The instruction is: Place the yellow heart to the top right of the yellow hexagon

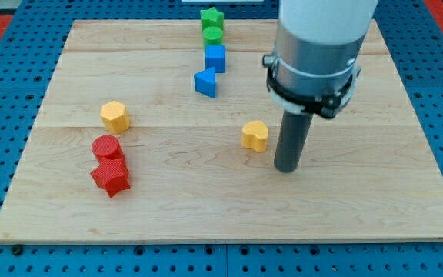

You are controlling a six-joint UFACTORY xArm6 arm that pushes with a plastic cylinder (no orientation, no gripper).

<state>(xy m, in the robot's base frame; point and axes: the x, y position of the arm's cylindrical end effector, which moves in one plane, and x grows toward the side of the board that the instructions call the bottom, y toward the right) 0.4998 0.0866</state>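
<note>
right of yellow heart [256,135], my tip [286,168]

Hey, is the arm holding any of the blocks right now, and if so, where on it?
Nothing is held. My tip rests on the board just to the view's right of the yellow heart, with a small gap between them.

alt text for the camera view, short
My tip rests on a wooden board just right of the yellow heart; the yellow hexagon sits far left. Red blocks lie below the hexagon, green and blue blocks near the top.
</note>
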